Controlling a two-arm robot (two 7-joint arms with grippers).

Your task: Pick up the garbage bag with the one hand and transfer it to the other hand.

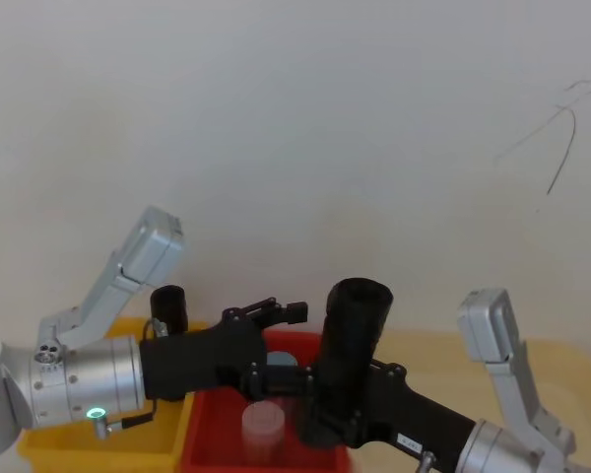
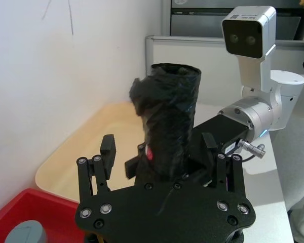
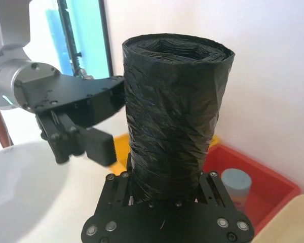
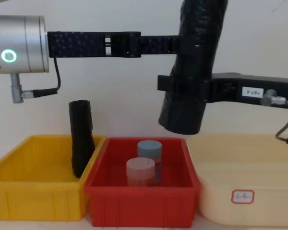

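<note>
The garbage bag (image 1: 355, 335) (image 3: 175, 116) is a tight black roll held upright in the air above the bins. The other hand, my right gripper (image 1: 325, 399) (image 3: 164, 190) with the white label, is shut on its lower part (image 4: 194, 72). The one hand, my left gripper (image 1: 281, 313) (image 4: 175, 45) on the green-ringed wrist, reaches in from the left at the roll's upper half. It is open. In the left wrist view its fingers (image 2: 109, 147) stand wide on either side of the bag (image 2: 167, 121), with gaps showing.
Below stand a yellow bin (image 4: 19, 191) with another black roll (image 4: 81, 139) leaning in it, a red bin (image 4: 139, 201) holding two capped cylinders (image 4: 141, 170), and a cream tub (image 4: 249, 191) on the right. A white wall is close behind.
</note>
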